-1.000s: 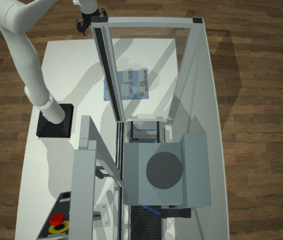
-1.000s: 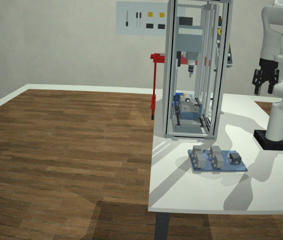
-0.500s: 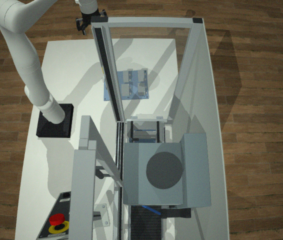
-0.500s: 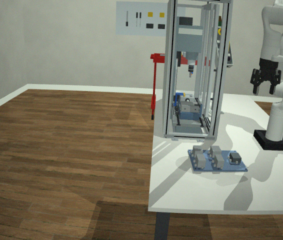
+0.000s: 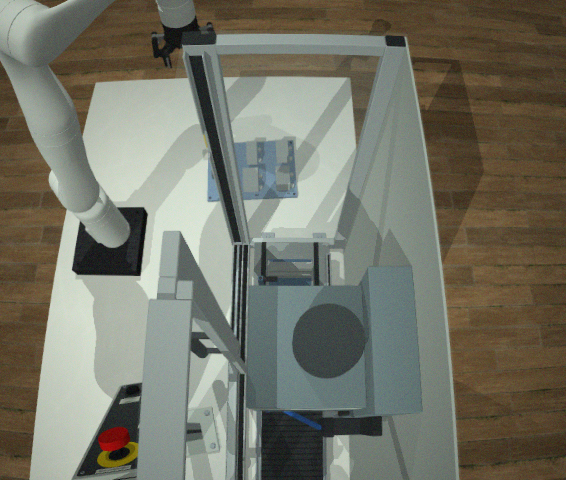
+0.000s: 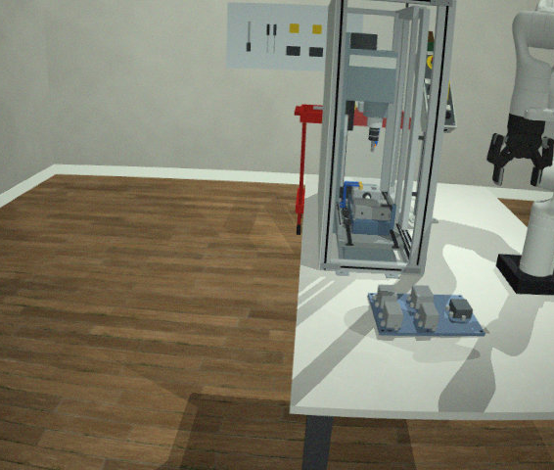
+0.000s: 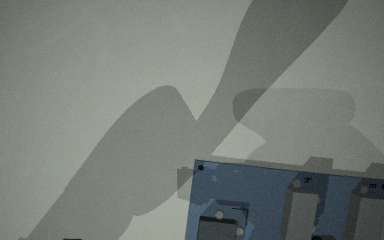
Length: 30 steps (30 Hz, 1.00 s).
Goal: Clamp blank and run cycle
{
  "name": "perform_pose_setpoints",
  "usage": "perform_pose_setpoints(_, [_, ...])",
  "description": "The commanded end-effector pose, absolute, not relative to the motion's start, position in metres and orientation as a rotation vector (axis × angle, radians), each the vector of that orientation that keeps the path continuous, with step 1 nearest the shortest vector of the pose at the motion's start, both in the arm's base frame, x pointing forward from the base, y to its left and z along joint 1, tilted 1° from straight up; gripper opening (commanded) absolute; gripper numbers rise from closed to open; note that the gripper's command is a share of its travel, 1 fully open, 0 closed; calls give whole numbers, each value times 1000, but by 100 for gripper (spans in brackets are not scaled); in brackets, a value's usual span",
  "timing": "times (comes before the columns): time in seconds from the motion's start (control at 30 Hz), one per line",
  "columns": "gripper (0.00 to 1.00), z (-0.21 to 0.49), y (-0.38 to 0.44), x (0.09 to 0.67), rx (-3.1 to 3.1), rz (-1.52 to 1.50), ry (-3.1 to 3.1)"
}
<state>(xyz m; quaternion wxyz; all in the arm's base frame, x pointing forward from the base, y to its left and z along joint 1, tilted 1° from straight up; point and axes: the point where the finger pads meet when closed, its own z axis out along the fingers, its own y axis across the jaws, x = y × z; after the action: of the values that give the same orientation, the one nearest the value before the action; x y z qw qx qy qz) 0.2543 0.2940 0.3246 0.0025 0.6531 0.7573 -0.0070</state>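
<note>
One table [image 5: 169,113] [image 6: 530,374] [image 7: 54,75] — wooden floor [image 5: 521,310] [image 6: 130,283] beyond

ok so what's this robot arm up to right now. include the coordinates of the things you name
The robot arm's gripper [image 5: 162,59] [image 6: 518,176] is open and empty, up in the air. Below are a blue plate [image 5: 269,195] [image 6: 446,327] [image 7: 259,185] with four light gray blocks and one dark block [image 6: 460,308] [image 7: 217,230], all still to be handled. It looks set to pick a gray block for the machine's vise [image 6: 371,210].
</note>
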Motion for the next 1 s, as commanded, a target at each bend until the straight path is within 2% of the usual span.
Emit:
perform_pose_setpoints(0.0, [100, 325, 294, 254, 2111, -19, 2319])
perform_pose_setpoints(0.5, [100, 325, 294, 254, 2205, -19, 2229])
perform_pose_setpoints(0.67, [100, 279, 276, 261, 2205, -19, 2229])
perform_pose_setpoints(0.97, [100, 279, 276, 261, 2205, -19, 2229])
